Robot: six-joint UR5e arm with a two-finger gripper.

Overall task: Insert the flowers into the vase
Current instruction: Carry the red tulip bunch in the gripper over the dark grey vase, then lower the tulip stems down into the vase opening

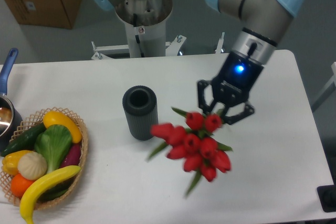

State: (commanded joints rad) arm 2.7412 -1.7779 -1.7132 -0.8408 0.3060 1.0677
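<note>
The vase (140, 114), a dark ribbed cylinder, stands upright near the middle of the table with its round mouth open and empty. The flowers (193, 145), a bunch of red tulip buds with green leaves, hang to the right of and below the vase, slightly blurred. The leftmost bud comes close to the vase's side. My gripper (218, 114) is above and to the right of the buds. It grips the bunch at its stem end, and the stems themselves are hidden between the fingers.
A woven basket (81, 153) of vegetables and a banana sits at the front left. A pot with a blue handle (7, 66) is at the left edge. A black object (328, 199) is at the table's front right corner. The robot base (142, 24) stands behind the table.
</note>
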